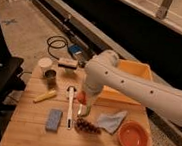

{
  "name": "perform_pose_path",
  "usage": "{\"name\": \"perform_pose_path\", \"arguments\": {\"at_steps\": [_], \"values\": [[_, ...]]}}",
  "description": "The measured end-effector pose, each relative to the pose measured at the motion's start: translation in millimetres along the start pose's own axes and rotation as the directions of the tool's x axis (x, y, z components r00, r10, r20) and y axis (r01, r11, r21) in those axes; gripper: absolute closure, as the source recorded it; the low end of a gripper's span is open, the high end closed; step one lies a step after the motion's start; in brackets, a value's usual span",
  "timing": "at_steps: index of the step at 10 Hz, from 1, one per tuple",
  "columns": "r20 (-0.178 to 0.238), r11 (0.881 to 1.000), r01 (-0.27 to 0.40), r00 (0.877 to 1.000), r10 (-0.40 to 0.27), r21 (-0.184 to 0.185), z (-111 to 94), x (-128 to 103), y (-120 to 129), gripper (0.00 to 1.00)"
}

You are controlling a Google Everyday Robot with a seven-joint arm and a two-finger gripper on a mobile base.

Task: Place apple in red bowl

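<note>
Jaws of the gripper (pixel 83 107) hang over mid-surface, clamped on the smooth round apple (pixel 82 97), above the dark grapes (pixel 87 127). Right lies a crumpled blue cloth (pixel 111 121), then the thick-rimmed red bowl (pixel 133 137) near the wooden surface's (pixel 26 134) right edge.

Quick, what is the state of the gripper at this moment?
Gripper: over the middle of the wooden table, just above the grapes, with the apple at its fingers; a firm hold cannot be told.
</note>
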Motion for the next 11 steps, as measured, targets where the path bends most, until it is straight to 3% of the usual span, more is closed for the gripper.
{"name": "perform_pose_path", "arguments": {"at_steps": [2, 4, 5, 7, 8, 9, 10, 11], "values": [[-0.046, 0.994, -0.111, 0.993, 0.111, 0.015, -18, 46, 24, 1.0], [-0.083, 0.973, -0.229, 0.97, 0.23, 0.024, -29, 90, 53, 1.0], [-0.096, 0.959, -0.283, 0.954, 0.285, 0.029, -33, 109, 67, 1.0], [-0.119, 0.915, -0.4, 0.908, 0.402, 0.039, -40, 145, 101, 1.0], [-0.128, 0.876, -0.481, 0.867, 0.483, 0.042, -42, 164, 126, 1.0], [-0.131, 0.851, -0.523, 0.842, 0.524, 0.042, -42, 172, 140, 1.0], [-0.131, 0.843, -0.536, 0.834, 0.537, 0.042, -42, 174, 144, 1.0], [-0.13, 0.845, -0.533, 0.836, 0.533, 0.042, -41, 173, 143, 1.0]]}}
